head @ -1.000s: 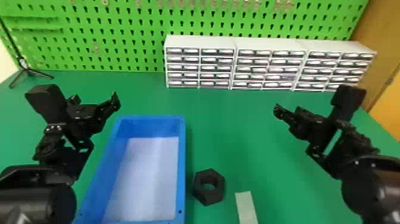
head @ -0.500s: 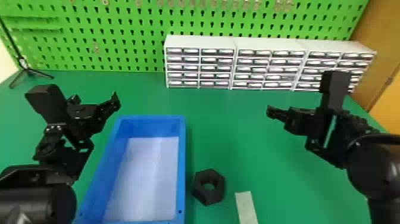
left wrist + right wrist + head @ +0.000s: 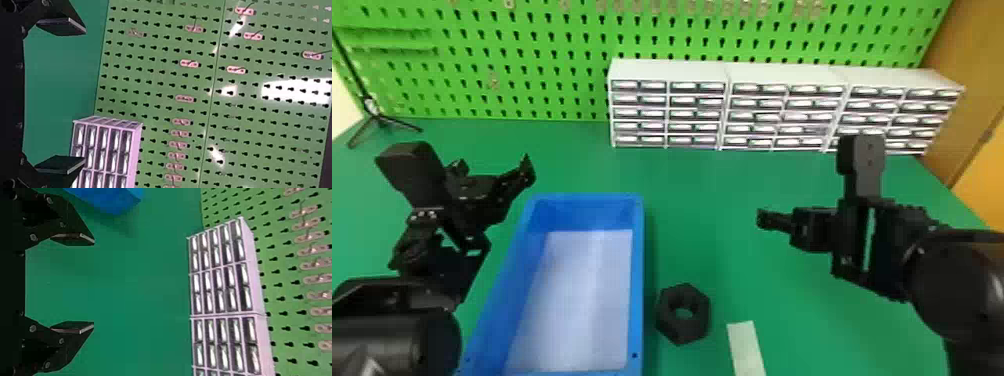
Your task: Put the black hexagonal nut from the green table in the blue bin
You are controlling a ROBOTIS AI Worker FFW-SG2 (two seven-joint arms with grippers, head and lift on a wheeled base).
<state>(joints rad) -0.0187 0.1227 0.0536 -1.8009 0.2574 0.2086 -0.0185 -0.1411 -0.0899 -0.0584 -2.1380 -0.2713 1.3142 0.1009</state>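
Green table (image 3: 712,190) under the whole job. Green pegboard (image 3: 532,70) behind, twelve o'clock. Small-parts drawer cabinets (image 3: 782,105) from twelve to two, well clear of the pick. Blue bin (image 3: 638,280) at seven o'clock, open side up. Could get shoved if clipped by a finger coming down. Left gripper (image 3: 84,96) at nine o'clock: jaws released, empty. Best kept out there; might foul the bin if brought in needlessly. Right gripper (image 3: 94,284) at three o'clock: jaws released, empty too. Likely picker, with the pick spot off toward seven o'clock from the fingertips. Black hexagonal nut (image 3: 699,320) at six o'clock, flat on the table, just outside the bin's three o'clock wall. Main risk: narrow gap there. Could land a finger on the rim from too little offset. Could also twist loose if pinched across corners instead of flats, or hit the wall from too low a lift. Pale strip (image 3: 746,350) at five o'clock, near the nut; could get dragged along by too wide an approach.
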